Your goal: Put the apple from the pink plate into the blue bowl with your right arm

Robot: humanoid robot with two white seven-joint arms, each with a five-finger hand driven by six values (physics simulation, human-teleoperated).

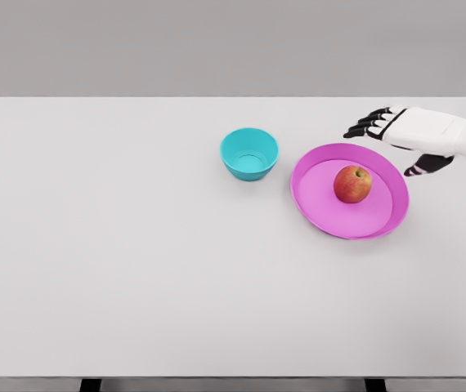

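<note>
My right hand (396, 137) hovers, fingers spread, empty. Apple (352, 184) on plate (384, 220) just below-left of it; bowl (249, 153) farther left.

A red-yellow apple (352, 184) is seen resting upright on the tilted pink plate (323, 214), right of its middle. The blue bowl (249, 153) is set upright just left of it.

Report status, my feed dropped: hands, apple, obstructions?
Right hand open, above plate's far rim, holding nothing. Apple on pink plate. Blue bowl empty, path clear. Left arm unseen.
</note>
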